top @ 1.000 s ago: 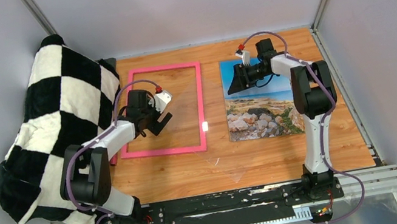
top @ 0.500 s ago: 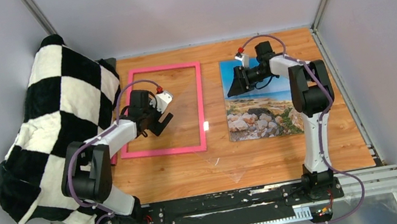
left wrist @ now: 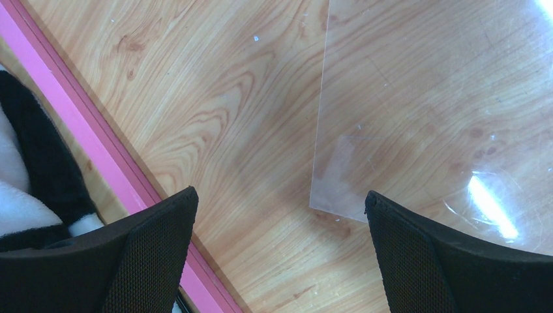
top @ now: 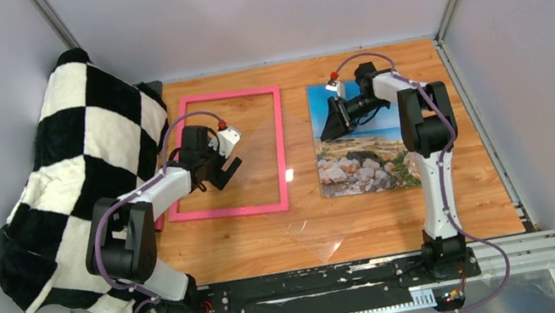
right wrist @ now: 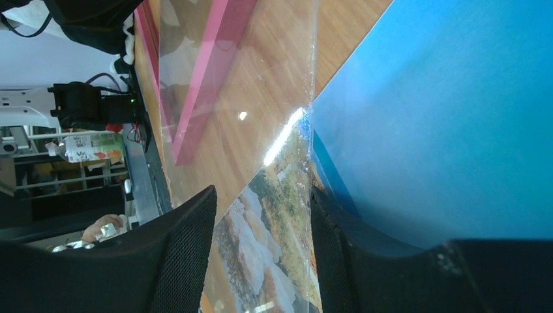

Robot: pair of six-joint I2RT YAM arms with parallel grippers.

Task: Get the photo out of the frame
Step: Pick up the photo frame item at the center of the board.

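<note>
The pink frame lies flat at the table's left centre, its opening showing bare wood. The photo lies flat outside it, to its right, with sky at the far end and stones near. My left gripper is open and empty inside the frame's opening; its wrist view shows the pink border beside the left finger. My right gripper is open over the photo's left edge. In its wrist view the photo passes between and under the fingers.
A clear sheet lies slantwise from inside the frame across to the photo's left edge; its corner shows in the left wrist view and its edge in the right wrist view. A black-and-white checkered blanket is heaped at the left. Walls stand close around.
My right gripper has drifted slightly toward me over the photo's left part. The clear sheet's glint has shifted and its near corner shows more. The left arm has barely moved.
</note>
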